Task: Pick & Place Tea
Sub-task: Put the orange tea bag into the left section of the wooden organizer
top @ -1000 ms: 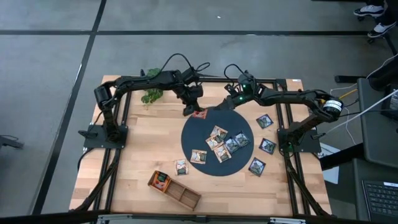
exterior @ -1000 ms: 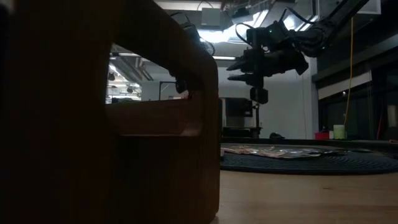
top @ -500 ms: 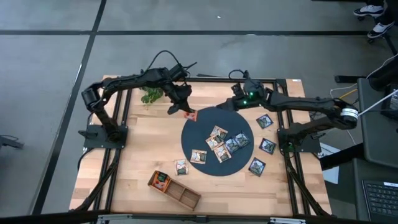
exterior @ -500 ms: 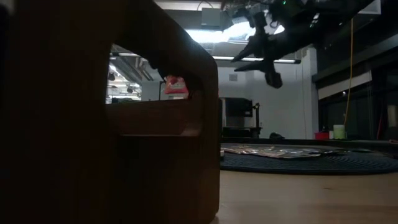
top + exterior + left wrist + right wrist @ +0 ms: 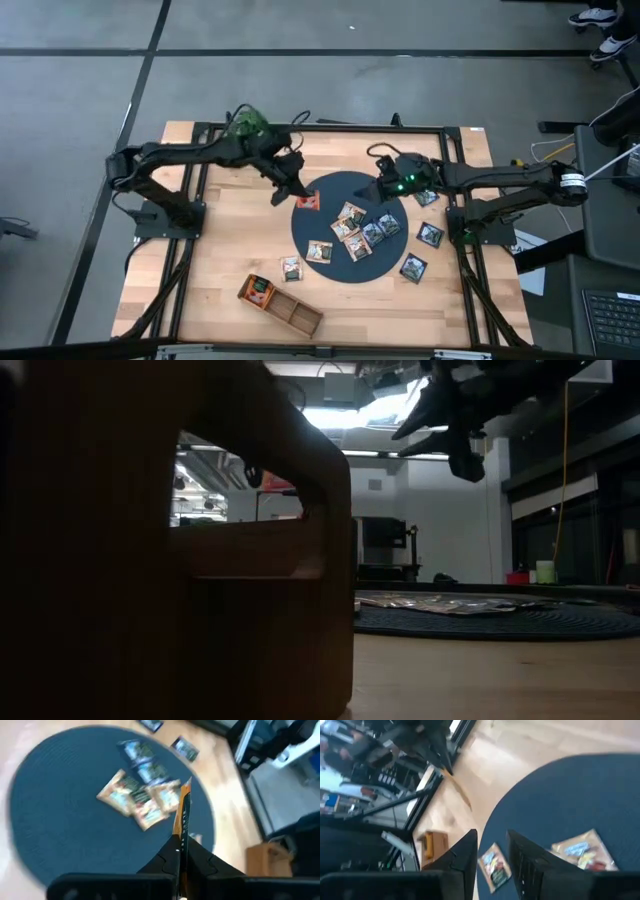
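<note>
Hanging edge-on between the closed fingers of the left gripper point(image 5: 297, 195) is a small flat square orange tea sachet point(image 5: 308, 202), held above the far-left edge of the round dark blue woven mat point(image 5: 320, 222); in the left wrist view the sachet point(image 5: 183, 815) is seen pinched upright between the two dark fingers point(image 5: 165, 862). A cluster of pale grey-brown and dark blue-green printed sachets point(image 5: 358, 230) is spread on the mat, and further dark sachets point(image 5: 430, 235) lie on the pale wooden table point(image 5: 220, 250) to the mat's right. One more sachet point(image 5: 291, 267) lies just off the mat's front-left edge. The right gripper point(image 5: 385, 187) is held over the mat's far-right part, its fingers point(image 5: 465, 860) slightly apart and clasping nothing. A long narrow brown wooden compartment tray point(image 5: 280, 305) is set near the table's front edge, with something orange in one end compartment. A green leafy plant point(image 5: 245, 125) is placed at the far-left corner.
</note>
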{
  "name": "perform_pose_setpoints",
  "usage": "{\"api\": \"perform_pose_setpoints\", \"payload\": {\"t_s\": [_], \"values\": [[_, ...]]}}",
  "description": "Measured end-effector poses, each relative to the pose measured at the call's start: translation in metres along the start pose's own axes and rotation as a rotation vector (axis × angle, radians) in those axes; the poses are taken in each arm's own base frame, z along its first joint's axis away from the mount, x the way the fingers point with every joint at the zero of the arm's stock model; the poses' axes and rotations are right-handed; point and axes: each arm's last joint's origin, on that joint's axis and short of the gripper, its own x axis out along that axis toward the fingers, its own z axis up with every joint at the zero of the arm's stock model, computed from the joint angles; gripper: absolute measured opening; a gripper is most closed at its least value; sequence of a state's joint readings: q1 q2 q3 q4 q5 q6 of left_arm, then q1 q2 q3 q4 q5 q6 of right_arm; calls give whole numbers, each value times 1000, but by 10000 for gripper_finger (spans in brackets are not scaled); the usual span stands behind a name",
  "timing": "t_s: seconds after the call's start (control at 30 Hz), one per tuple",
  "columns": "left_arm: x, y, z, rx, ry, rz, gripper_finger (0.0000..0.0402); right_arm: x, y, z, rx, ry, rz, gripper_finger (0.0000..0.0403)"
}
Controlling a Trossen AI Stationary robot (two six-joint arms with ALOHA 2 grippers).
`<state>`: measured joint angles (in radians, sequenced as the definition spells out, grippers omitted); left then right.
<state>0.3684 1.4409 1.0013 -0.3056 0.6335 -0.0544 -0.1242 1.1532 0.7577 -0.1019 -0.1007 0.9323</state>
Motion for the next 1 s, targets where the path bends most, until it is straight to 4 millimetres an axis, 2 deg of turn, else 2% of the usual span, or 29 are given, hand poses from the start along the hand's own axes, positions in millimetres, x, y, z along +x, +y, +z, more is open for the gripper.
{"api": "perform_pose_setpoints", "payload": {"t_s": [0.27,0.53,0.73,0.87,1.0], "values": [[9,-55,-16,-97,-13,-27,2,0,21,-29,-95,80,63,106],[18,-111,-45,-187,73,-113,2,-1,34,-51,-159,73,61,106],[27,-143,-65,-229,167,-191,2,-4,40,-62,-150,50,47,106],[24,-164,-76,-206,226,-255,2,-5,43,-68,-155,66,56,106],[22,-179,-90,-155,288,-234,2,-5,43,-70,-141,56,42,106]]}}
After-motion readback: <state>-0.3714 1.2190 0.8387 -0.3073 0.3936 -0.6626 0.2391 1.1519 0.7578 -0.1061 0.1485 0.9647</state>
